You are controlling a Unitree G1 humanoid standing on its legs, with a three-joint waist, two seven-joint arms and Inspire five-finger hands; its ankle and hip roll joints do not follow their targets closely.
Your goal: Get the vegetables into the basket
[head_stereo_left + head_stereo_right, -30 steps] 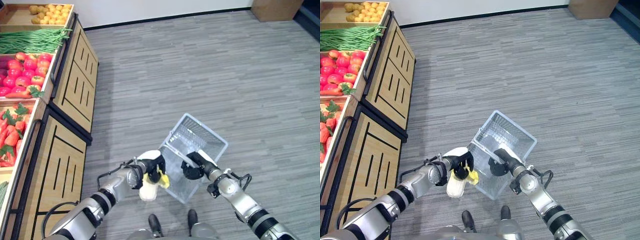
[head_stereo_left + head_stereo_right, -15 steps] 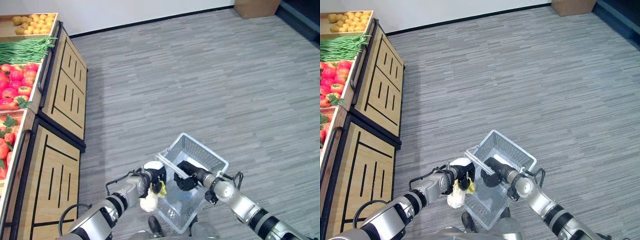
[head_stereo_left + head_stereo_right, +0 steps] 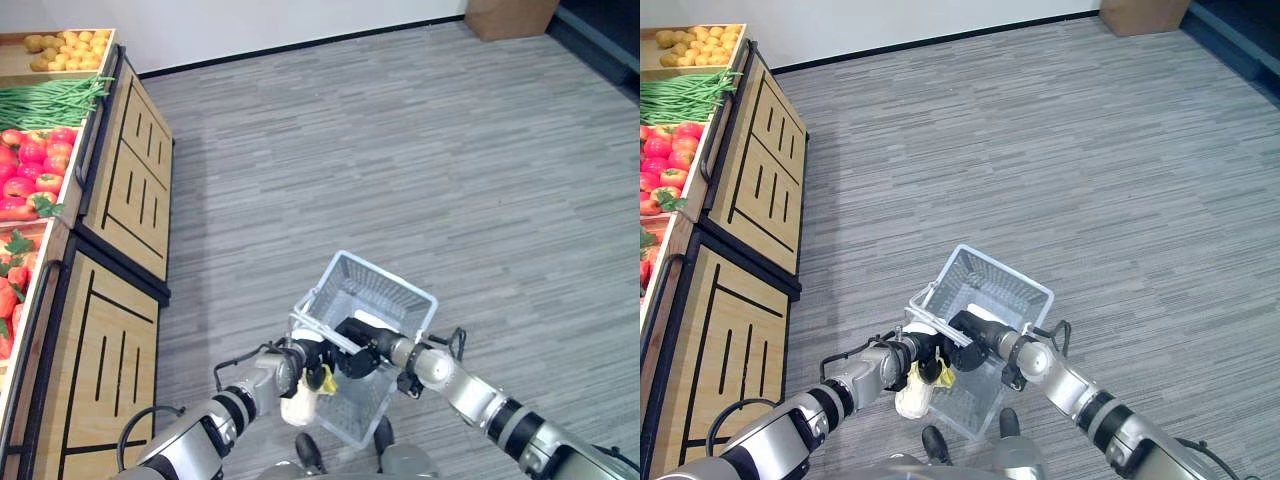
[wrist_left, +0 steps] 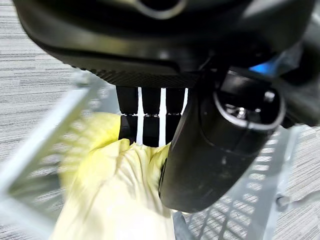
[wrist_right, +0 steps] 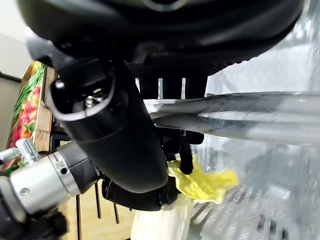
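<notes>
A pale yellow-white cabbage (image 3: 299,398) hangs from my left hand (image 3: 300,357), whose fingers are curled round its leafy top (image 4: 110,190). It sits right against the near left side of the grey mesh basket (image 3: 386,277), outside the rim. My right hand (image 3: 358,356) is shut on the basket's handle (image 5: 240,114) and holds the basket above the floor. In the right wrist view a yellow leaf (image 5: 206,183) shows just past the handle, beside my left hand (image 5: 45,175). The basket wall (image 4: 280,170) shows behind the cabbage.
A wooden produce stand (image 3: 125,200) runs along the left, with potatoes (image 3: 65,42), green beans (image 3: 50,100) and red vegetables (image 3: 25,180) in its trays. A cardboard box (image 3: 510,15) stands by the far wall. Grey floor lies ahead and to the right.
My right hand has swung the basket left, up against the left hand and the cabbage. The cabbage stays gripped in about the same place. The camera view shifted over the earlier frames.
</notes>
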